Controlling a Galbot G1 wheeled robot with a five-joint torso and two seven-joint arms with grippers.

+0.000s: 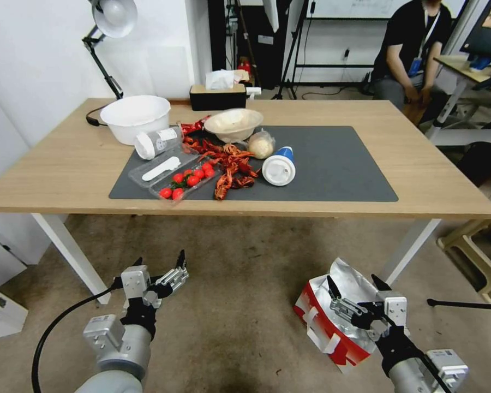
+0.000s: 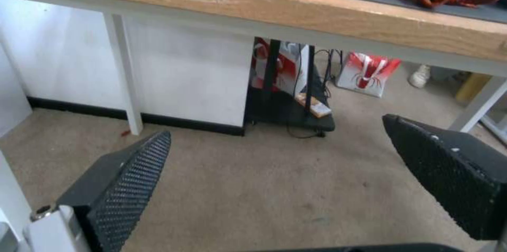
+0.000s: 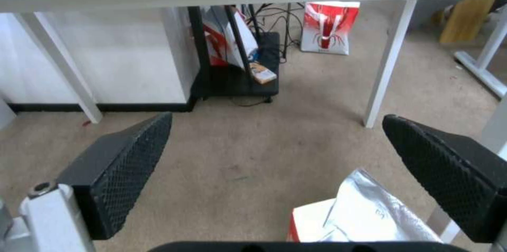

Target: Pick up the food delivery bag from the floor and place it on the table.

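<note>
The food delivery bag point(image 1: 333, 319) sat on the carpet by the table point(image 1: 420, 180) leg, directly under the right gripper point(image 1: 357, 292), whose fingers were spread and empty above its foil-lined mouth. The left gripper point(image 1: 161, 267), likewise spread, hovered well apart over bare carpet. The bag, white with red sides, leaned tilted, foil crumpled upward.

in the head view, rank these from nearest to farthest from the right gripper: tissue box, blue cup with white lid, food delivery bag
1. food delivery bag: on the floor, right under the open right gripper.
2. blue cup with white lid: lying mid-mat on the table.
3. tissue box: at the table's far edge.
</note>
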